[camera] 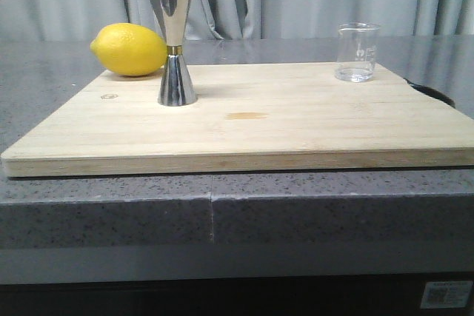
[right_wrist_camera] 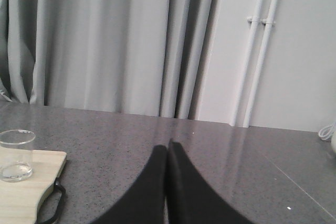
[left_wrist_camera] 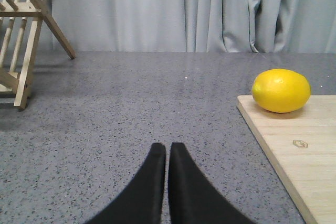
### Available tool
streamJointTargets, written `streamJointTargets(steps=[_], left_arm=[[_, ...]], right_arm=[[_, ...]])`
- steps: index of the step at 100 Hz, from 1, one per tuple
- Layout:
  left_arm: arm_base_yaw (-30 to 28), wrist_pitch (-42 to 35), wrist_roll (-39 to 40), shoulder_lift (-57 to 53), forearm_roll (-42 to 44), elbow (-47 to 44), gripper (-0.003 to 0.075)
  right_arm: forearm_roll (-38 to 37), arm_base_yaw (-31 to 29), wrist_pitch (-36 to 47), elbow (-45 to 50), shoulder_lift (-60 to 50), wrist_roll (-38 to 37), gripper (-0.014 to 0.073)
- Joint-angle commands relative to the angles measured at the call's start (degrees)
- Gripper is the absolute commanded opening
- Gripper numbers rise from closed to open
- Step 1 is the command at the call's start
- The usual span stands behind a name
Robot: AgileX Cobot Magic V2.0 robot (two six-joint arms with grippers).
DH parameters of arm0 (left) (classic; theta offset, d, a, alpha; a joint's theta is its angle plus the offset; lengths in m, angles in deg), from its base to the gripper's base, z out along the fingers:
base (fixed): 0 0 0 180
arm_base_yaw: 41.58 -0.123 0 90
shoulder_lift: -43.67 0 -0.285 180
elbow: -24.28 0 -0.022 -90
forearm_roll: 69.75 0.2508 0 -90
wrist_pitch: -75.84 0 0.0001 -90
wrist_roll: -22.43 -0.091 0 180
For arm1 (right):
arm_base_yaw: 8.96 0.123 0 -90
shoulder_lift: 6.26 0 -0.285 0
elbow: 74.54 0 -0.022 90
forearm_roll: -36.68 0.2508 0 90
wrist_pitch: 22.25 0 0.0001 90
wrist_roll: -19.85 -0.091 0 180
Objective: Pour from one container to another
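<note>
A small clear glass beaker [camera: 357, 52] with white graduation marks stands upright at the back right of the wooden board [camera: 296, 123]; it also shows in the right wrist view, beaker [right_wrist_camera: 17, 155]. The tall steel hourglass jigger [camera: 174, 42] stands upright on the board's left part, just in front of a yellow lemon [camera: 129, 49]. Neither gripper appears in the front view. My left gripper [left_wrist_camera: 167, 149] is shut and empty over the grey counter, left of the board. My right gripper [right_wrist_camera: 167, 147] is shut and empty over the counter, right of the beaker.
A wooden rack [left_wrist_camera: 23, 30] stands on the counter far left of the board. A black handle loop [right_wrist_camera: 52, 203] hangs at the board's right end. Grey curtains hang behind the counter [camera: 222, 205]. A small amber stain [camera: 246, 115] marks the board's middle.
</note>
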Motion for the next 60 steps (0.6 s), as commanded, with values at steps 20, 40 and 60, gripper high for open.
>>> streamJointTargets(steps=[20,40,60], left_arm=[[2.22,-1.39,3.91,-1.47,6.41,1.67,-0.0019],[2.34,-2.38,50.32,-6.49,47.87,1.67,-0.0019],[2.34,-1.68,80.94,-10.69,75.58,1.67,-0.0019]], right_arm=[[-0.87,-0.22,2.9,-1.25,0.44,0.25,-0.0064],[-0.87,-0.22,2.9,-1.25,0.44,0.25,-0.0064],[-0.87,-0.22,2.9,-1.25,0.44,0.25,-0.0064]])
